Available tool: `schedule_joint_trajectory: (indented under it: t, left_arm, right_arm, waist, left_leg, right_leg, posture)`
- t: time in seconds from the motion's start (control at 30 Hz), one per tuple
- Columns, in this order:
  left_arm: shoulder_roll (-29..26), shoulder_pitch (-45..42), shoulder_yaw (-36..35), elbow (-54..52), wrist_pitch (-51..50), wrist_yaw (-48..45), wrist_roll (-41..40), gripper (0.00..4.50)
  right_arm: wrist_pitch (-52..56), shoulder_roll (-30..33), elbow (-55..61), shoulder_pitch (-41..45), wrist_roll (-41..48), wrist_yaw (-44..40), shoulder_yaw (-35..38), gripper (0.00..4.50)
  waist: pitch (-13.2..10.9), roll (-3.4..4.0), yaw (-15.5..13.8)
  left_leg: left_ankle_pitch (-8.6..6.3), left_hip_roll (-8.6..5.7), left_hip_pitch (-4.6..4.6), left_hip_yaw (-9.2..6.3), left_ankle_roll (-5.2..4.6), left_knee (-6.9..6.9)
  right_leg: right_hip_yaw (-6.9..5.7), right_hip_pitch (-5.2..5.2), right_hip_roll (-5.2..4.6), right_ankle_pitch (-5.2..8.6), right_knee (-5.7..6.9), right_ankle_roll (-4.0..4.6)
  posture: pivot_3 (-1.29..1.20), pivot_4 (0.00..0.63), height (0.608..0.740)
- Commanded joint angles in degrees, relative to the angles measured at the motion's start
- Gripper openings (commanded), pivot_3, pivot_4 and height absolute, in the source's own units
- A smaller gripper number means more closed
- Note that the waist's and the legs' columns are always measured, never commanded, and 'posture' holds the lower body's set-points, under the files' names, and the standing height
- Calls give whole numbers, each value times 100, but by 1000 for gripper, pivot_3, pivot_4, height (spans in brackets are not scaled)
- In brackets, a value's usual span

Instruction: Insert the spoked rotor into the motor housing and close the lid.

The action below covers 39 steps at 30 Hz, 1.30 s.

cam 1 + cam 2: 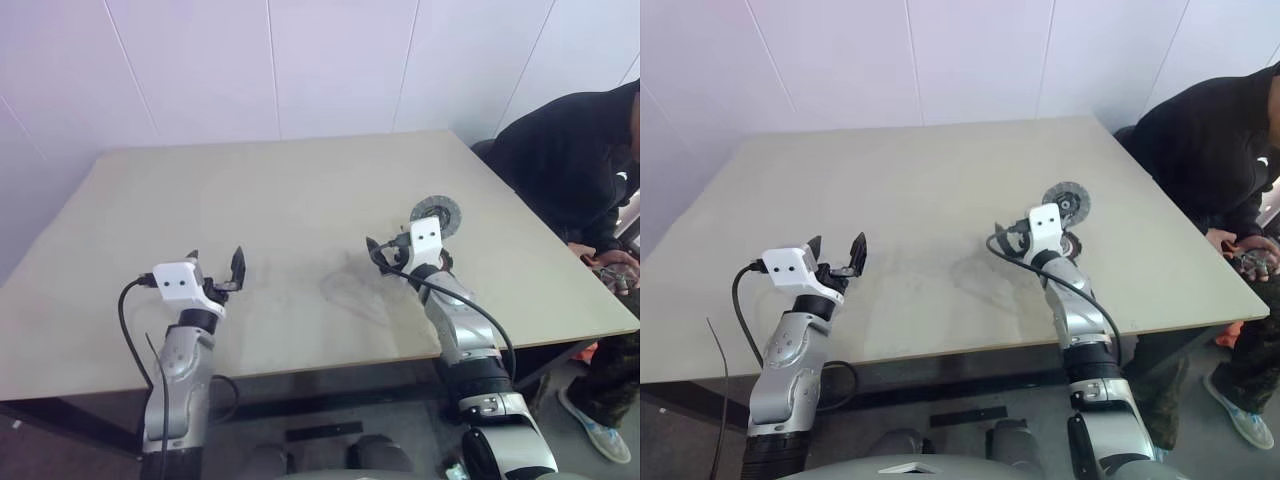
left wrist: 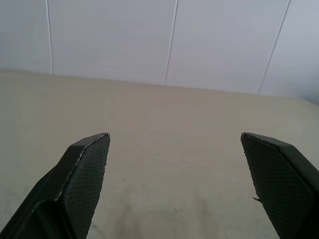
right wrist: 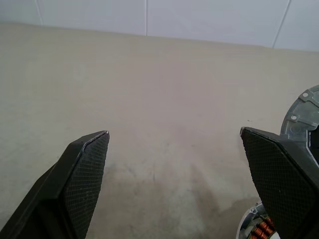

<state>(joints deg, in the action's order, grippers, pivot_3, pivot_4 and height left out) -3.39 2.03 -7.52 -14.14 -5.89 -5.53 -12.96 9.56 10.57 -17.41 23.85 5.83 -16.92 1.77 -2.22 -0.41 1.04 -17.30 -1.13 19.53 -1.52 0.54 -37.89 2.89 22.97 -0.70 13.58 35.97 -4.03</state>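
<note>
My right gripper (image 1: 407,254) hovers open and level over the right part of the table, with nothing between its fingers (image 3: 84,169). Just past it on the table lies a round grey disc with a lighter rim and dark centre, the lid (image 1: 437,212); its rim (image 3: 302,112) shows beside the outer finger. Copper windings of the motor housing (image 3: 260,230) peek out under that same finger, the rest hidden. The spoked rotor is hidden from me. My left gripper (image 1: 216,266) stands open and empty above the left front of the table, far from the parts.
The beige table (image 1: 280,200) stretches back to a white panelled wall. A person in dark clothes (image 1: 570,160) sits at the table's right edge, hands (image 1: 612,266) near the corner. Black cables run from both wrists.
</note>
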Motion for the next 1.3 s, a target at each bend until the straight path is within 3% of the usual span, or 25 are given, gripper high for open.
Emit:
schedule_joint_trajectory:
  t: [0.03, 0.53, 1.3]
  left_arm:
    - [-113, -127, -54, -188, 84, -7, 57, 4463]
    - [-22, -94, 65, -270, 31, 131, 68, 4463]
    - [-16, 780, -16, -1333, -564, 329, 50, 4463]
  right_arm:
    - [-91, 26, 213, 127, 3, -26, 1, 4436]
    - [-43, 54, 244, 113, -1, -17, 7, 4436]
    - [539, -27, 1044, -387, -14, -22, -245, 4436]
  waist:
    - [-1, 0, 1]
    - [-17, -1, 0]
    - [-24, -2, 7]
  left_leg:
    - [0, 0, 0, 0, 0, 0]
    - [0, 0, 5, 0, 0, 1]
    - [-1, 3, 41, -1, -1, 3]
  right_leg:
    - [0, 0, 0, 0, 0, 0]
    - [0, 4, -1, 0, -3, 0]
    - [3, 39, -1, 1, -9, -1]
  posture:
    - [0, 0, 740]
    - [0, 0, 740]
    - [0, 0, 740]
